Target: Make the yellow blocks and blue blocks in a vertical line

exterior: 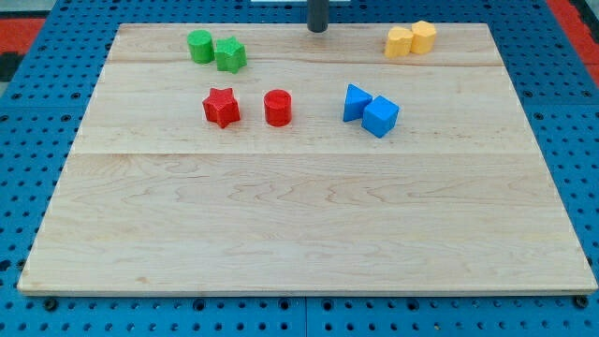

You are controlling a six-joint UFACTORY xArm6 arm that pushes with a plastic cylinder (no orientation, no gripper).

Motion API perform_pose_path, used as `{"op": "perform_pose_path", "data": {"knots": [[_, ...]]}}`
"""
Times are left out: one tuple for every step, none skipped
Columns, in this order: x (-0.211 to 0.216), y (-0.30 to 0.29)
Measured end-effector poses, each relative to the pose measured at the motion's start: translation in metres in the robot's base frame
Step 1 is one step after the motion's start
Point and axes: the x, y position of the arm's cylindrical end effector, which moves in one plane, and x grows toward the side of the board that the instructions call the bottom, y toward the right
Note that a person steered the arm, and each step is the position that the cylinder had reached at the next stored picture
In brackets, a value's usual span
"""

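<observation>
Two yellow blocks touch at the view's top right: a yellow block (400, 42) on the left and a yellow hexagon-like block (424, 36) on the right. Two blue blocks touch right of centre: a blue triangular block (355, 101) and a blue cube (381, 116) just right and below it. My tip (318, 29) is at the top edge of the board, left of the yellow blocks and above the blue ones, touching no block.
A green cylinder (199, 46) and a green block (231, 54) sit at the top left. A red star (222, 107) and a red cylinder (278, 108) lie below them. The wooden board (309, 225) rests on a blue pegboard.
</observation>
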Motion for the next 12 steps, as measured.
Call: {"op": "perform_pose_path", "data": {"knots": [[-0.002, 0.065], [-0.002, 0.108], [0.011, 0.130], [0.014, 0.123], [0.010, 0.134], [-0.001, 0.154], [0.023, 0.169], [0.057, 0.154], [0.089, 0.122], [0.093, 0.135], [0.132, 0.181], [0.202, 0.156]]}}
